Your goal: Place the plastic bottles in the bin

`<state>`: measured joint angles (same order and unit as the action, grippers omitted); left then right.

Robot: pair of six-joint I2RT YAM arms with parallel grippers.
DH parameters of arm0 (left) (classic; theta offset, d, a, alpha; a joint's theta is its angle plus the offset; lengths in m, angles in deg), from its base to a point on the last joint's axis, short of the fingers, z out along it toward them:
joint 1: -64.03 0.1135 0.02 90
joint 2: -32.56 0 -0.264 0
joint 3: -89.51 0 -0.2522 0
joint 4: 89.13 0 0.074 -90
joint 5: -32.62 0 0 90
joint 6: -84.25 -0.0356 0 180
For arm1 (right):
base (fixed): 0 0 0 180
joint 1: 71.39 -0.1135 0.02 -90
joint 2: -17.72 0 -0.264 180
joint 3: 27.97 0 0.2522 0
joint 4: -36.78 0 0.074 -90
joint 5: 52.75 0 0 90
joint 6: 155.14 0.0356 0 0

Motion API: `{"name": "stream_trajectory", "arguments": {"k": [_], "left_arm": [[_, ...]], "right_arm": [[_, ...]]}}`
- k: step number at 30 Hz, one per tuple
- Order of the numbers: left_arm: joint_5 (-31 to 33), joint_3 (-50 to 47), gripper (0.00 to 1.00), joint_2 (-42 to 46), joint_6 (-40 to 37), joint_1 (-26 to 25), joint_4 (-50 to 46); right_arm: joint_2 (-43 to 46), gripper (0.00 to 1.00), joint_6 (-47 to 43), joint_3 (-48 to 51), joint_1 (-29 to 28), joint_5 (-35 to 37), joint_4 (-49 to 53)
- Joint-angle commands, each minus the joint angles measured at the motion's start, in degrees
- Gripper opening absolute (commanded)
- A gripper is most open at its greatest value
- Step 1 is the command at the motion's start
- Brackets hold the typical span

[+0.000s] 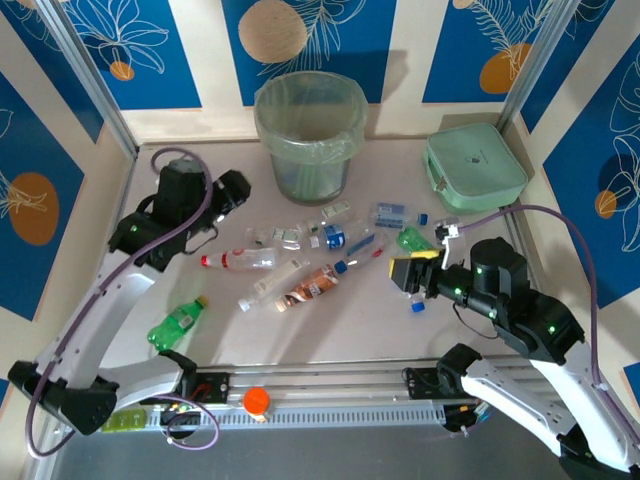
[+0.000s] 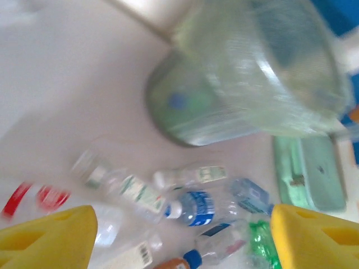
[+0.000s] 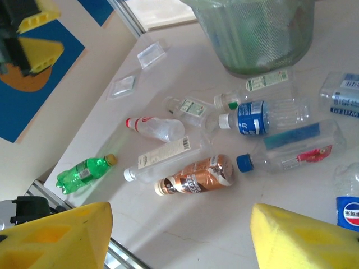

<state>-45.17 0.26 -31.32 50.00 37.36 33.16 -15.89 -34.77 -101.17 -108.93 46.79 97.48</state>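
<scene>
The plastic bottles lie scattered mid-table in front of the bin [image 1: 308,135]: a red-labelled one [image 1: 240,260], a brown one [image 1: 308,287], a blue-labelled one [image 1: 333,237], and a green one [image 1: 177,325] apart at the near left. My left gripper [image 1: 235,190] hovers left of the bin, open and empty. Its wrist view looks down past its yellow fingers [image 2: 50,238] at the blue-labelled bottle [image 2: 193,208] and the bin [image 2: 252,73]. My right gripper [image 1: 405,272] is open over the table right of the pile, with the brown bottle [image 3: 196,175] ahead of its spread jaws.
A flat mint green box [image 1: 473,167] sits at the back right. Two flat clear trays [image 3: 151,53] lie left of the bin. A blue-capped bottle rests near my right gripper. An orange round object [image 1: 256,401] sits on the front rail.
</scene>
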Motion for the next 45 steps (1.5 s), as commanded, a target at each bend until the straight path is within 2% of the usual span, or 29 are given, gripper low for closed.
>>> {"name": "stream_trajectory", "arguments": {"k": [1,3,7,10,14,17,20,24,34,43,45], "left_arm": [[9.5,-3.1,0.87,4.6,19.7,0.6,-19.0],[11.0,-6.9,0.93,7.3,26.0,1.0,-22.6],[14.3,-10.1,1.0,8.5,29.3,4.5,-26.8],[10.8,-11.4,0.99,5.1,27.5,11.7,-28.6],[4.7,-19.3,0.99,4.4,28.7,21.4,-25.2],[3.0,-24.3,0.99,4.6,32.2,25.1,-23.2],[3.5,-26.4,0.99,2.3,33.8,26.5,-22.4],[0.6,-30.7,0.99,-0.5,35.6,28.9,-19.5],[1.1,-36.3,0.99,-1.7,37.5,29.0,-15.6],[0.5,-37.8,1.0,-7.5,35.9,29.8,-11.4],[0.1,-38.1,0.97,-8.0,35.4,29.8,-10.2]], "right_arm": [[1.5,0.66,2.1,2.4,-0.7,-1.5,-2.0],[2.1,0.66,2.3,3.5,-0.9,-1.3,-2.4],[3.0,0.66,2.7,5.2,-1.0,-0.5,-2.6],[3.4,0.66,2.8,6.5,-1.2,-0.6,-3.3],[3.5,0.66,2.0,7.6,-1.4,-0.1,-3.6],[3.5,0.66,1.3,8.1,-1.4,0.1,-3.3],[3.8,0.66,0.9,8.5,-1.4,0.7,-3.2],[3.9,0.66,0.4,8.4,-1.4,0.8,-3.3],[4.2,0.66,-0.7,8.2,-1.4,1.7,-2.9],[4.6,0.66,-0.5,9.2,-1.3,2.1,-3.2],[4.9,0.66,-0.7,9.3,-1.3,2.5,-2.9]]}}
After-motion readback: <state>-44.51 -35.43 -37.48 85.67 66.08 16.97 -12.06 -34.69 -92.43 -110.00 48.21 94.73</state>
